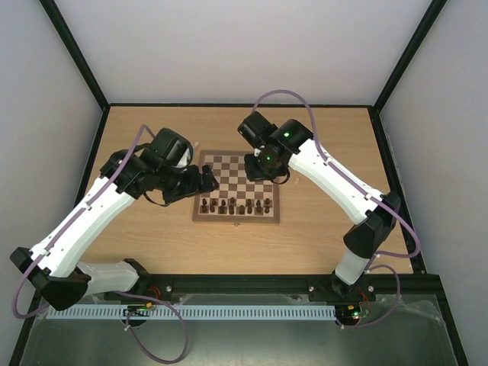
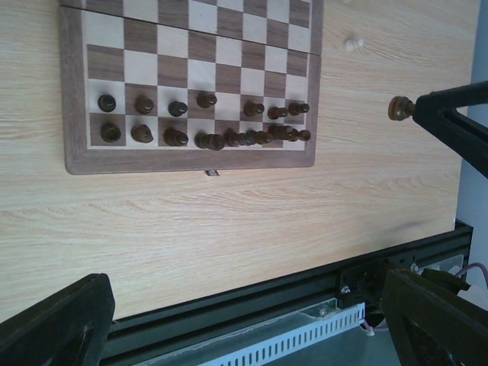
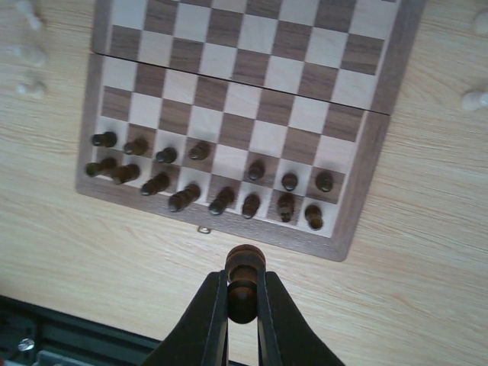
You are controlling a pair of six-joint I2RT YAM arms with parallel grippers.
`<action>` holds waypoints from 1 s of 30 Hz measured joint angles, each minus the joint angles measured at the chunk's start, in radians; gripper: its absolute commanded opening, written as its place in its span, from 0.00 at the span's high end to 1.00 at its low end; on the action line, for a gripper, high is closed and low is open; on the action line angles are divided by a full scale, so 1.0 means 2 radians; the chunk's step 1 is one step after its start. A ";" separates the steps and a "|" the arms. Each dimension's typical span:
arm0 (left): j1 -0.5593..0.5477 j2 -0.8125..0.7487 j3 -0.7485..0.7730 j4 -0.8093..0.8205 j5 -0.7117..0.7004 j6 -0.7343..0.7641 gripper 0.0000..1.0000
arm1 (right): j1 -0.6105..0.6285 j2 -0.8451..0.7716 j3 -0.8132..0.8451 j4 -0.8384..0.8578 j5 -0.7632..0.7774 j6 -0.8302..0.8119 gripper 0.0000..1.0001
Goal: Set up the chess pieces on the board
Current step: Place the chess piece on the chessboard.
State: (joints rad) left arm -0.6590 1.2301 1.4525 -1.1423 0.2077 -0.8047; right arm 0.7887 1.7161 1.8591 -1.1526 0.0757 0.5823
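The board [image 1: 235, 218] lies mid-table, with dark chess pieces [image 1: 236, 204] filling its two near rows except one gap in the pawn row. My right gripper [image 3: 244, 293] is shut on a dark pawn [image 3: 244, 267], held high over the board; it also shows in the top view [image 1: 263, 169] and the left wrist view [image 2: 412, 108]. My left gripper [image 2: 244, 328] is wide open and empty, its fingers [image 2: 53, 320] at the frame's bottom corners. In the top view it hovers at the board's left edge [image 1: 207, 181].
Pale pieces lie on the table off the board: several to its left [image 3: 30, 55], two to its right [image 3: 474, 99], one in the left wrist view [image 2: 351, 43]. A black rail [image 1: 244, 286] runs along the table's near edge.
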 measured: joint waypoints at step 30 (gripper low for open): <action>0.068 0.001 -0.051 -0.005 0.001 0.019 0.01 | 0.010 0.075 -0.160 0.190 0.011 -0.036 0.97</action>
State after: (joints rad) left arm -0.5220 1.2312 1.3506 -1.1526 0.2104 -0.7662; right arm 0.8082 1.8668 1.5394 -0.7723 0.0986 0.5102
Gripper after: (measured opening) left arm 0.990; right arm 0.072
